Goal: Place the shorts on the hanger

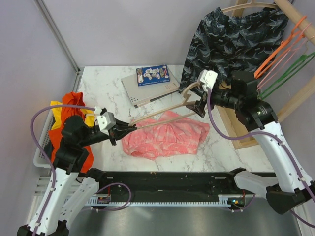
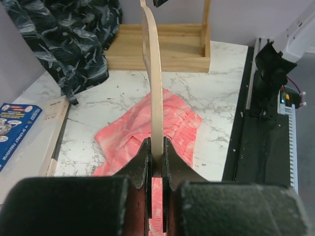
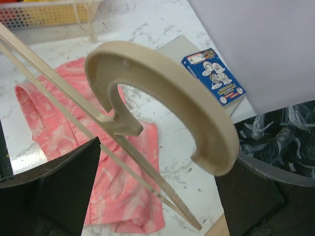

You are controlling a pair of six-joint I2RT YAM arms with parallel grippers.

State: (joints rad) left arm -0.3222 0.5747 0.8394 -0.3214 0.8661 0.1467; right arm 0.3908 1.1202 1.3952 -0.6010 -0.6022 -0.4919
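The left claw (image 2: pixel 156 147) is clamped on one thin end of the hanger (image 2: pixel 153 88), which is lifted over the counter (image 1: pixel 106 91). Under it the shorts (image 1: pixel 165 137) lie crumpled, and no claw touches them (not yet threaded). Farther away, the right claw (image 1: pixel 199 106) stands around the hook end; it is open and does not press. Without a hold there, the hanger may twist or drop, and the bar could push the cloth away.

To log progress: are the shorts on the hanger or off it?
Off: the shorts lie on the table, under the hanger held above them.
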